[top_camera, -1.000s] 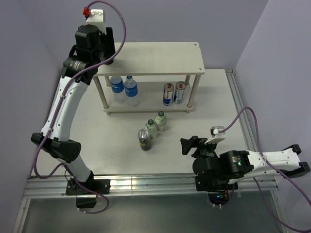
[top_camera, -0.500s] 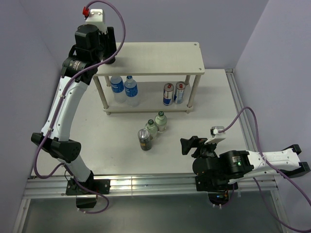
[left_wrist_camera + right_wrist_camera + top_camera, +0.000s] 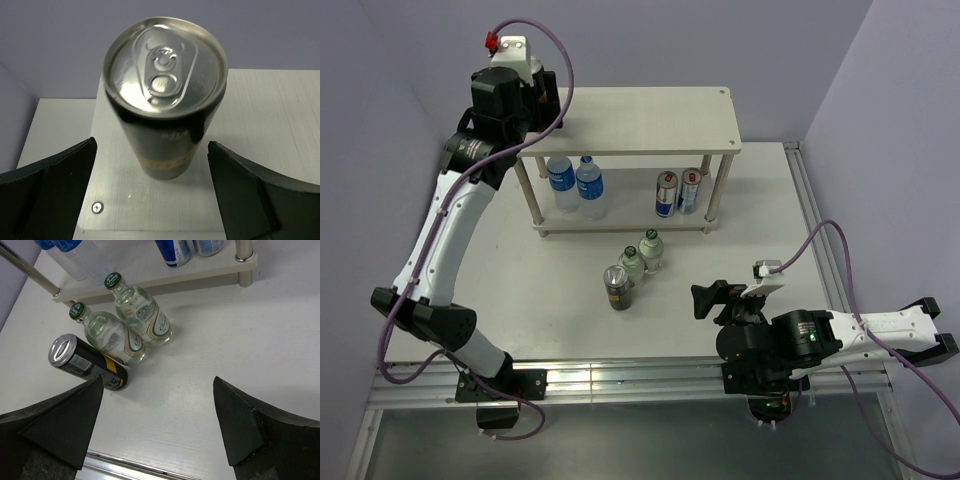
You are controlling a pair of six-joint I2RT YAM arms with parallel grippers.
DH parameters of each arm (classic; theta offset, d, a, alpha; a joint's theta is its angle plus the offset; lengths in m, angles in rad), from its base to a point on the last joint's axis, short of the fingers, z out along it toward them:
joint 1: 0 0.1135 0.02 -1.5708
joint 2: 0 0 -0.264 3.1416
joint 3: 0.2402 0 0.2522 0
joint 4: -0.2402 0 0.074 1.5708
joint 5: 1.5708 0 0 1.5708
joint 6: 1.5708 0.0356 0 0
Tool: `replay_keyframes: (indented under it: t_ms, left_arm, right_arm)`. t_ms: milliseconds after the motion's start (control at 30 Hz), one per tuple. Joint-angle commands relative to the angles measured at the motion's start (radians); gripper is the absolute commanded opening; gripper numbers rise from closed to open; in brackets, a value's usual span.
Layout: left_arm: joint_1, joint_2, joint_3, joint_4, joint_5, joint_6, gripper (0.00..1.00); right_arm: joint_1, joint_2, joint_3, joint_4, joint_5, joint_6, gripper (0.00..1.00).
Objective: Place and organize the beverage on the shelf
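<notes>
A tall black can (image 3: 165,125) with a yellow band stands upright on the left end of the shelf's top board (image 3: 260,125). My left gripper (image 3: 151,150) is open around the can, with a gap on both sides. In the top view that gripper (image 3: 542,100) hides the can. The shelf (image 3: 640,120) is cream-white, and two blue-labelled water bottles (image 3: 561,175) (image 3: 590,185) stand on its lower board. On the table in front stand two green-capped bottles (image 3: 107,337) (image 3: 140,310) and another black can (image 3: 87,362). My right gripper (image 3: 160,425) is open and empty, low over the table short of them.
Two blue-and-silver cans (image 3: 667,193) (image 3: 691,189) stand at the right of the lower board. A metal rail (image 3: 620,375) runs along the table's near edge. Purple walls close in on the left, the back and the right.
My left gripper has opened and let go of the black can on the top board, and its wrist has shifted slightly. The right arm has not moved.
</notes>
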Motion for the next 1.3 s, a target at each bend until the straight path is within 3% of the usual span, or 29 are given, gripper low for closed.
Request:
replay_keyframes:
  t_ms: [0,267,333,467,500,667,700,900,1267]
  left_arm:
    - [-0.006,-0.120,-0.048,0.049,-0.032,-0.025,0.99]
    - [-0.130,-0.303,-0.192,-0.051,-0.135,-0.079,0.99]
    - [-0.187,-0.377,-0.342,0.001,-0.201,-0.118,0.99]
    - [-0.430,-0.639,-0.660,0.150,-0.278,-0.161,0.99]
    - [-0.473,-0.684,-0.771,0.177,-0.261,-0.203,0.99]
    - [-0.613,-0.871,-1.022,0.291,-0.039,-0.324,0.99]
    - [-0.621,-0.885,-1.117,0.312,-0.007,-0.324,0.99]
    - [-0.705,-0.957,-1.346,0.435,0.032,-0.415,0.99]
    - [-0.770,-0.927,-1.593,0.645,-0.020,-0.478,0.99]
  right_arm:
    - [0.009,0.007,-0.004,0.021,0.038,0.017,0.97]
    - [0.010,0.011,-0.001,0.009,0.040,0.031,0.97]
    - [0.010,0.013,-0.001,0.006,0.041,0.033,0.97]
    - [0.010,0.013,-0.001,0.010,0.040,0.031,0.97]
    - [0.010,0.013,-0.001,0.009,0.038,0.030,0.97]
    - [0.010,0.024,-0.001,0.015,0.043,0.024,0.97]
    - [0.010,0.027,0.002,0.012,0.043,0.030,0.97]
    - [0.012,0.047,0.011,-0.011,0.045,0.051,0.97]
    - [0.015,0.044,0.010,-0.002,0.048,0.042,0.96]
